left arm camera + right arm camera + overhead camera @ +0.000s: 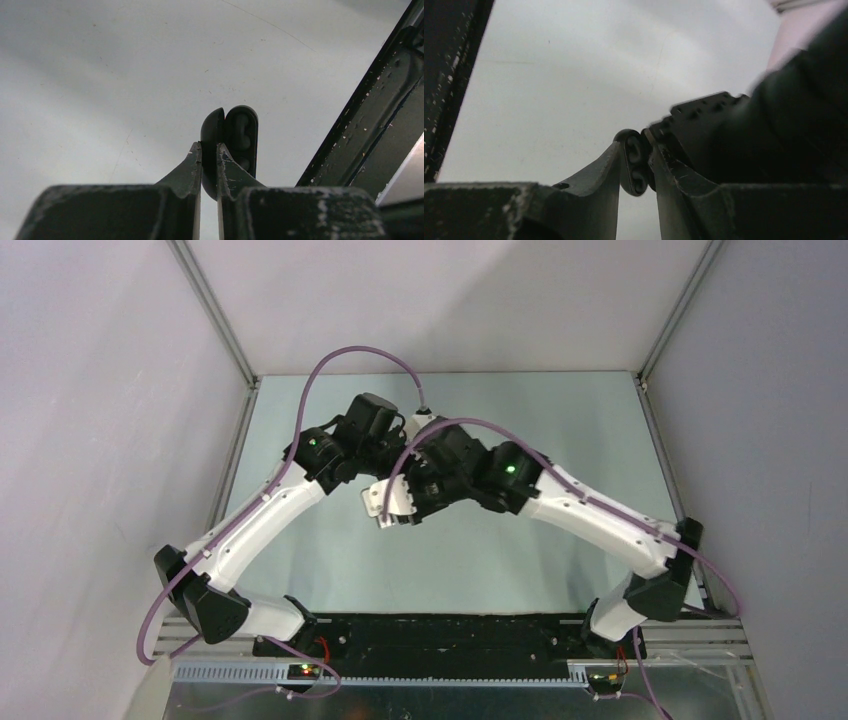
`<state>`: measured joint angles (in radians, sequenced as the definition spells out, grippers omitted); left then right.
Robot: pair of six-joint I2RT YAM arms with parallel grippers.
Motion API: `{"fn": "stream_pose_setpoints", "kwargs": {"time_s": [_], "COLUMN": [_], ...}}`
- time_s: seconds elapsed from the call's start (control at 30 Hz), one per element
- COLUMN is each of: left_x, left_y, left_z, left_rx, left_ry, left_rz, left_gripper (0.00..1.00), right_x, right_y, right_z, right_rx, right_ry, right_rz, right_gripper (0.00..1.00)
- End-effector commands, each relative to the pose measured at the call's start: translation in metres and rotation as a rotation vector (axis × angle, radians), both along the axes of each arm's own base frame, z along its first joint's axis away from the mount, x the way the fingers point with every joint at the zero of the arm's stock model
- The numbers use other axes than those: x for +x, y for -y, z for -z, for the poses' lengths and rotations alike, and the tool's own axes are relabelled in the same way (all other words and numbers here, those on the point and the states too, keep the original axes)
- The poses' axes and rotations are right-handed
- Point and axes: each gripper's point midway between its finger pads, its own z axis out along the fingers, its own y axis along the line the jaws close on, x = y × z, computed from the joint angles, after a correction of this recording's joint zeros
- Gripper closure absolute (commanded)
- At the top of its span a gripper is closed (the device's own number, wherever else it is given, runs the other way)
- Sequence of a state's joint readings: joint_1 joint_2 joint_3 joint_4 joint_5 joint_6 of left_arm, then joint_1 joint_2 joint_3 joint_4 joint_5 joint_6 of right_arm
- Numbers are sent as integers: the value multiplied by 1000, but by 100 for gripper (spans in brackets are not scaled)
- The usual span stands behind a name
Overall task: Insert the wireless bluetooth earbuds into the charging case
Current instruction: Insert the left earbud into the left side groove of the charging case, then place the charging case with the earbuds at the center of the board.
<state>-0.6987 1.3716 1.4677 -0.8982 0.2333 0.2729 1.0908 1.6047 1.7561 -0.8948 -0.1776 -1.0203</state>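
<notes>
The charging case (230, 137) is glossy black and hinged open, held in the air between both grippers. My left gripper (210, 147) is shut on its domed half (212, 132). The other half (242, 135) shows two rounded hollows. In the right wrist view my right gripper (636, 143) is part open around that hollowed half (634, 165). I cannot tell if dark earbuds sit in the hollows. No loose earbuds are in view. In the top view the two grippers meet above the table's middle, the left gripper (390, 462) and the right gripper (408, 490), and they hide the case.
The table's dark, speckled front edge fills the right of the left wrist view. The left gripper's black body (744, 135) crowds the right wrist view. The pale table (330, 560) lies below, with metal frame posts (215, 310) and walls at the sides.
</notes>
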Motion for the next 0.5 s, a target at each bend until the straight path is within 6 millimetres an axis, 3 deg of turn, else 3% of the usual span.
{"fn": "stream_pose_setpoints", "kwargs": {"time_s": [0.0, 0.13, 0.23, 0.47], "left_x": [3, 4, 4, -6], "left_y": [4, 3, 2, 11], "left_z": [-15, -13, -9, 29], "left_rx": [-27, -19, -9, 31], "left_ry": [56, 58, 55, -38], "left_rz": [11, 6, 13, 114], "left_gripper": [100, 100, 100, 100], "right_x": [-37, -60, -63, -51], "right_y": [16, 42, 61, 106], "right_z": [-88, -90, -88, -44], "right_rx": [320, 413, 437, 410], "right_ry": [-11, -57, -89, -303], "right_rz": [-122, -118, -54, 244], "right_gripper": [65, 59, 58, 58]}}
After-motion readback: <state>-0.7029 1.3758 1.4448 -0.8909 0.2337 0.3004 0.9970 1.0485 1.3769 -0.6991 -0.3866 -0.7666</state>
